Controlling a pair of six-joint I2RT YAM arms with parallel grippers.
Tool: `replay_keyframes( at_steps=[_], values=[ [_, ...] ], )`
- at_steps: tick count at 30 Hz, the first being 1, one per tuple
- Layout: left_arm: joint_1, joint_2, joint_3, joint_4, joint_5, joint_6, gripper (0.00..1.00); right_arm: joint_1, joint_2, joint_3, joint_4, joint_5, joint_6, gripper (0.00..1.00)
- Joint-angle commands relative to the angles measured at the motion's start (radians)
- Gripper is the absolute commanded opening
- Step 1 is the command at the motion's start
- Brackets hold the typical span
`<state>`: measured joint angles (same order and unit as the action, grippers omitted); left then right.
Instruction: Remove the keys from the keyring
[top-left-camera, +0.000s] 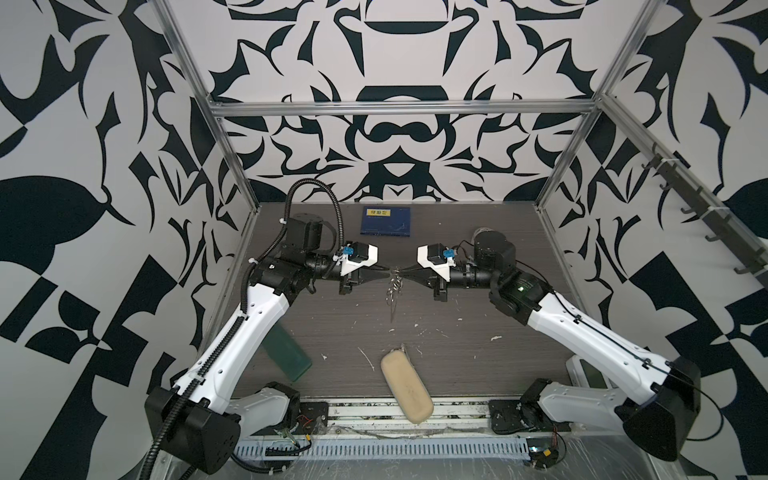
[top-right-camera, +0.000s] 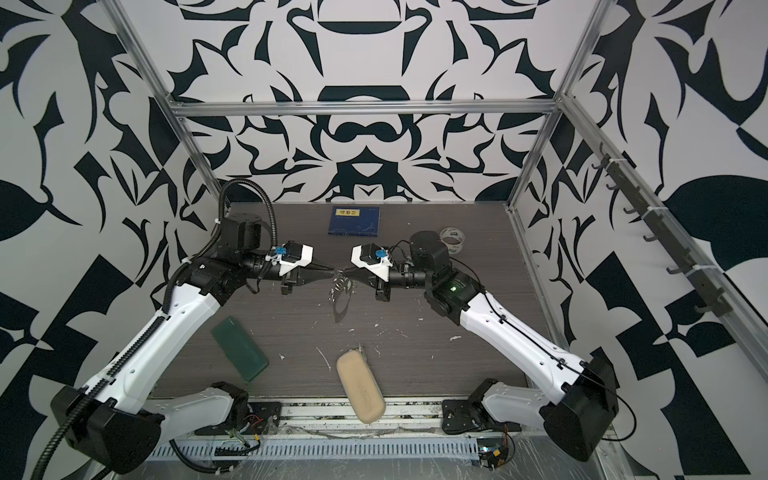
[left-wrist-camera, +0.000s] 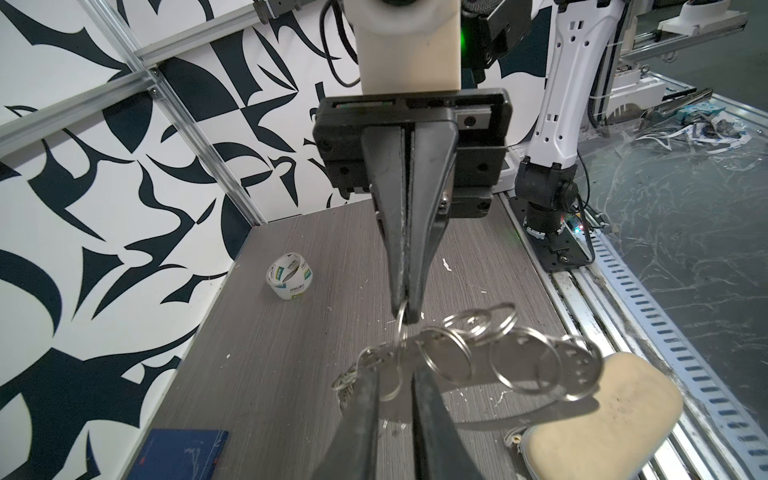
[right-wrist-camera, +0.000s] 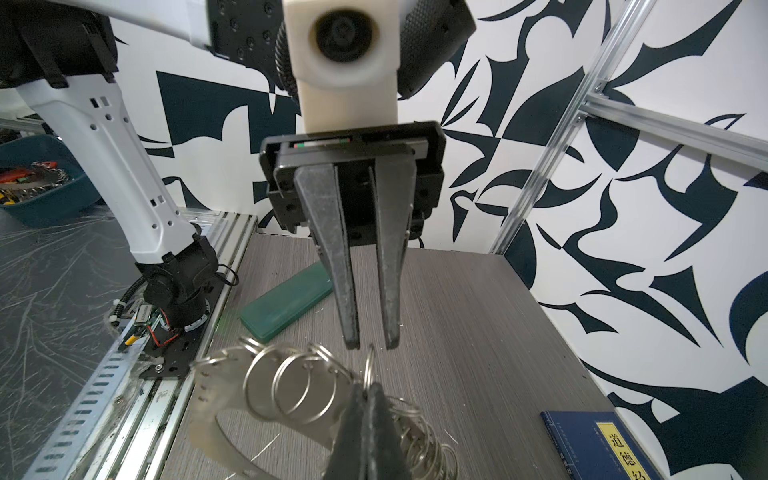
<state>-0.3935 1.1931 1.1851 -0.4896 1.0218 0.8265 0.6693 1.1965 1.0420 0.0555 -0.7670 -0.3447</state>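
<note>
**Keyring up in the air over a scuffed grey worktop**

We're inside a boxed-in cell. Bold black-and-white patterned walls (top-left-camera: 399, 50) close it in at the back and both sides. Aluminium frame bars (top-left-camera: 399, 109) run up the corners and across the back, and a rail of dark hooks (top-left-camera: 702, 220) runs down the right-hand wall.

The worktop (top-left-camera: 465, 365) is dark grey wood-grain, and it's messy, with white flecks (top-left-camera: 366, 358) and streaks scattered over the front half. A blue book (top-left-camera: 385, 221) with a yellow label lies flat at the back edge. A tape roll (top-right-camera: 453, 240) stands near the back right, just behind the right arm. Over on the left a green case (top-right-camera: 239, 348) lies at an angle. A beige case (top-left-camera: 406, 384) sits at the front, its near end hanging over the edge onto the metal rails. Beyond those, a slotted duct (top-left-camera: 374, 449) runs along the front.

Now the centre. Both arms reach inward, tip to tip above the middle of the worktop. The right gripper (left-wrist-camera: 406, 311) is clamped tight on one wire ring of the keyring (left-wrist-camera: 577, 365). The keyring dangles from it as a flat silvery plate threaded with a bunch of wire rings. The left gripper (right-wrist-camera: 372, 344) has its jaws a little apart and grips nothing. The pinched ring sits edge-on right at its tips, and I can't tell whether they touch. The bundle has rings but no keys in sight.
</note>
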Motion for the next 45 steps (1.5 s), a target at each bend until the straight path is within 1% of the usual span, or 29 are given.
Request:
replay_keyframes(
  at_steps=[1, 13, 25, 28, 30, 33, 36, 37, 38, 39, 43, 45],
  values=[
    [0.003, 0.012, 0.012, 0.006, 0.049, -0.016, 0.19, -0.001, -0.026, 0.02, 0.087, -0.026, 0.015, 0.0],
    [0.004, 0.022, 0.02, 0.018, 0.055, -0.026, 0.18, 0.009, -0.006, 0.05, 0.058, -0.048, 0.001, 0.0],
    [0.003, 0.022, 0.018, 0.025, 0.064, -0.026, 0.16, 0.029, 0.026, 0.085, 0.026, -0.053, -0.028, 0.0],
    [0.004, 0.023, 0.019, 0.023, 0.063, -0.026, 0.09, 0.032, 0.028, 0.085, 0.036, -0.052, -0.028, 0.0],
    [0.004, 0.023, 0.02, 0.019, 0.062, -0.026, 0.0, 0.032, 0.026, 0.088, 0.036, -0.051, -0.028, 0.0],
    [0.004, 0.021, 0.019, 0.019, 0.071, -0.026, 0.0, 0.036, 0.031, 0.096, 0.015, -0.051, -0.035, 0.0],
    [0.004, 0.011, 0.015, 0.039, 0.072, -0.027, 0.0, 0.034, 0.013, 0.083, 0.01, 0.008, -0.032, 0.0],
    [0.006, 0.009, 0.015, 0.041, 0.077, -0.027, 0.0, 0.031, 0.001, 0.077, -0.005, 0.042, -0.041, 0.15],
    [0.009, 0.008, 0.015, 0.047, 0.082, -0.026, 0.0, 0.023, -0.015, 0.067, -0.019, 0.069, -0.054, 0.24],
    [0.011, 0.006, 0.016, 0.053, 0.087, -0.027, 0.0, 0.01, -0.03, 0.054, -0.022, 0.083, -0.058, 0.28],
    [0.016, 0.004, 0.02, 0.055, 0.096, -0.027, 0.0, -0.019, -0.067, 0.023, -0.04, 0.103, -0.054, 0.36],
    [0.016, 0.004, 0.022, 0.056, 0.101, -0.026, 0.0, -0.025, -0.072, 0.017, -0.052, 0.107, -0.055, 0.37]
  ],
)
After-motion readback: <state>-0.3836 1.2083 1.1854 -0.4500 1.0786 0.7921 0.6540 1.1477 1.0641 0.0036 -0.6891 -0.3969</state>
